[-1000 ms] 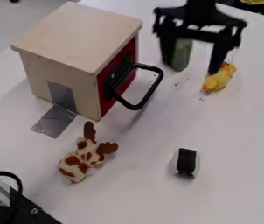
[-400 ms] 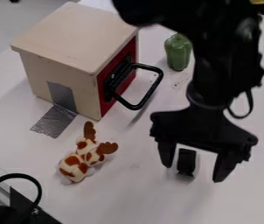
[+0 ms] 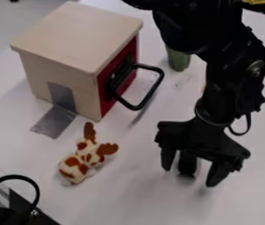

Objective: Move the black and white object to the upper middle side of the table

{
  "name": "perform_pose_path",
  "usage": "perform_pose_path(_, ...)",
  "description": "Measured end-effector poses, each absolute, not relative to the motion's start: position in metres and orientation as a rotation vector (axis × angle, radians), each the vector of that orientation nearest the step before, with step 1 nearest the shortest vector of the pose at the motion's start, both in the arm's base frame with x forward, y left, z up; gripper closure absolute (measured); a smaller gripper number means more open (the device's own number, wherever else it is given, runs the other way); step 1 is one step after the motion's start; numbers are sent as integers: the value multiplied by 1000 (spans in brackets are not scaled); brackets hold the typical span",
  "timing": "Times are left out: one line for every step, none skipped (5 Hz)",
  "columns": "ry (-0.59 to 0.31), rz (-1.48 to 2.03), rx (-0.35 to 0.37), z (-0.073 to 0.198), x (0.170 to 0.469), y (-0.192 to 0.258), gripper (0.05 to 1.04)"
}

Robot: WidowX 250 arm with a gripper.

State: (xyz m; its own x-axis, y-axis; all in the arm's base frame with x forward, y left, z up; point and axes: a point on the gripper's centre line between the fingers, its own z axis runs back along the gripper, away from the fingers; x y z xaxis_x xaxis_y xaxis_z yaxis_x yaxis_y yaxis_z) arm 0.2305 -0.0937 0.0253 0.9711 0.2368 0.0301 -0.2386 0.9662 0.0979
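Observation:
Low over the right front part of the white table (image 3: 141,193), my black gripper (image 3: 188,176) stands open, one finger on either side of the black and white object (image 3: 188,165). The object's upper end is hidden behind the gripper's body; its dark middle shows between the fingers, with a little white at its right edge. Whether either finger touches it, I cannot tell.
A wooden box (image 3: 70,39) with a red door and black handle (image 3: 152,90) stands at upper left. Near it are a green pepper (image 3: 179,59) and a spotted plush toy (image 3: 82,162). Black equipment (image 3: 17,211) occupies the lower left corner.
From the table's upper right, my gripper has come down and toward the front, to around the black and white object. The arm now covers most of the yellow toy. The object has not visibly moved.

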Motion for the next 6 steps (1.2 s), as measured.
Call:
perform_pose_path(-49,259,100,30,242,-91,85)
perform_pose_path(-41,309,84,24,255,-89,85)
perform_pose_path(14,330,82,0,255,-87,86)
perform_pose_path(23,337,52,-5,259,-90,112)
perform_pose_path(31,341,33,-9,258,-94,379)
perform_pose_path(59,332,58,-2,252,-92,547)
